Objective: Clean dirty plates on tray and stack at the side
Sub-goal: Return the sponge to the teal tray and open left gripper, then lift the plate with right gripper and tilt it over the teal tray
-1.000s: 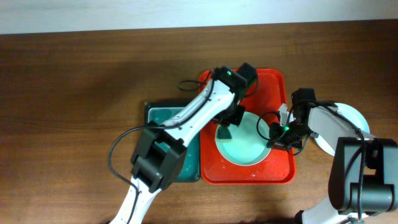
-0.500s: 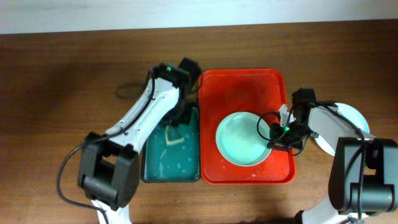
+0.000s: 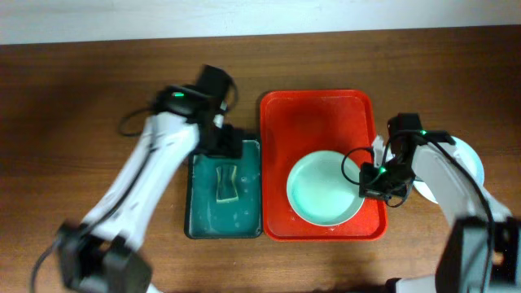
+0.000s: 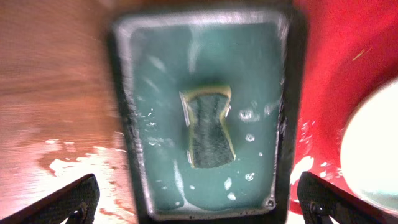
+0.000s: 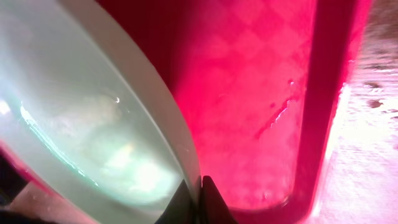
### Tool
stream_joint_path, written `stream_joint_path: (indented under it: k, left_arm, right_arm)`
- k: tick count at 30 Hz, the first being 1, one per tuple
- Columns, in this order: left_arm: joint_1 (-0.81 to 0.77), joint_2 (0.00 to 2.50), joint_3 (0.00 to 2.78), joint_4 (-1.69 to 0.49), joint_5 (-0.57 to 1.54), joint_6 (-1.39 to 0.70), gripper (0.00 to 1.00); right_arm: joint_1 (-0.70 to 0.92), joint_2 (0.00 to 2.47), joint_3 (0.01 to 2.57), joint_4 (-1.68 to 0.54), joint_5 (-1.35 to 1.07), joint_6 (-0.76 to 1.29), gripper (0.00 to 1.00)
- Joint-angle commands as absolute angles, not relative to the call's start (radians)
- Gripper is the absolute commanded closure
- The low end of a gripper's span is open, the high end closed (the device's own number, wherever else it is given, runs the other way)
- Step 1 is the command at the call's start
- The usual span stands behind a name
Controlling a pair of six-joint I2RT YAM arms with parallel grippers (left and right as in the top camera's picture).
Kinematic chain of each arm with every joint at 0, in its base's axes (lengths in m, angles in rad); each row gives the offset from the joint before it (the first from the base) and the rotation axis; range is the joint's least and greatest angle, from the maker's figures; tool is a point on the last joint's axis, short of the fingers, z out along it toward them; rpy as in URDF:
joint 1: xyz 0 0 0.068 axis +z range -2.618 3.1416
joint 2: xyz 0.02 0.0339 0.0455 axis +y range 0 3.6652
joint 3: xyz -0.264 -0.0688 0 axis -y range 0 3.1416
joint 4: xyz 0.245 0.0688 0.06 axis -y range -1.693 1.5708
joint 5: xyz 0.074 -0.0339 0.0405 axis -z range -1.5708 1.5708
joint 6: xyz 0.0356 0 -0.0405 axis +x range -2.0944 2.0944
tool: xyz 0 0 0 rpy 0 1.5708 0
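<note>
One pale mint plate (image 3: 324, 191) is held up over the near half of the red tray (image 3: 317, 114). My right gripper (image 3: 373, 181) is shut on its right rim; the wrist view shows the rim of that plate (image 5: 93, 112) pinched between the dark fingertips (image 5: 214, 200) over the tray (image 5: 261, 112). My left gripper (image 3: 221, 145) hangs open above the far end of the dark green basin (image 3: 198, 228). Its fingers (image 4: 68, 202) stand wide apart with nothing between them. A yellow-green sponge (image 4: 208, 127) lies loose in the soapy water.
Another white plate (image 3: 470, 159) lies on the table right of the tray, partly under my right arm. The basin (image 4: 292, 124) sits tight against the tray's left rim (image 4: 348, 62). Wet patches show on the wood left of the basin.
My left arm swung from the plate on the tray over to the basin, let the sponge go there and opened. The right gripper kept its hold on the plate's rim.
</note>
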State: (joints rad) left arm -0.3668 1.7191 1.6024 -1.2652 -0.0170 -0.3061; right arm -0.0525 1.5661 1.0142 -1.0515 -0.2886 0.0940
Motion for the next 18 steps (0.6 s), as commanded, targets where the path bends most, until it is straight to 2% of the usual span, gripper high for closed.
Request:
stream_joint_path:
  k: [1,4,7,11,18]
  left_arm:
    - [-0.275,1.528,1.633,-1.270,-0.010,-0.302,0.00]
    - [-0.195,1.403,1.633,-1.265,-0.015,-0.302,0.00]
    - [-0.163,1.341,1.633,-1.266,-0.015,-0.302,0.01]
    - [-0.163,1.335,1.633,-1.303,-0.015,-0.302,0.00]
    - [-0.163,1.335,1.633,-1.326,-0.014,-0.302,0.01]
  right_arm:
    - [0.070,1.446,1.120,-1.122,-0.281,0.086,0.96]
    - [0.241,1.436,1.188,-1.122,-0.280,0.173,0.96]
    - [0.434,1.462,1.190,-0.943,-0.272,0.276,0.96]
    - [0.659,1.557,1.190,-0.709,0.001,0.342,0.96]
    - [0.803,1.513,1.259,-0.680,0.367,0.322,0.96]
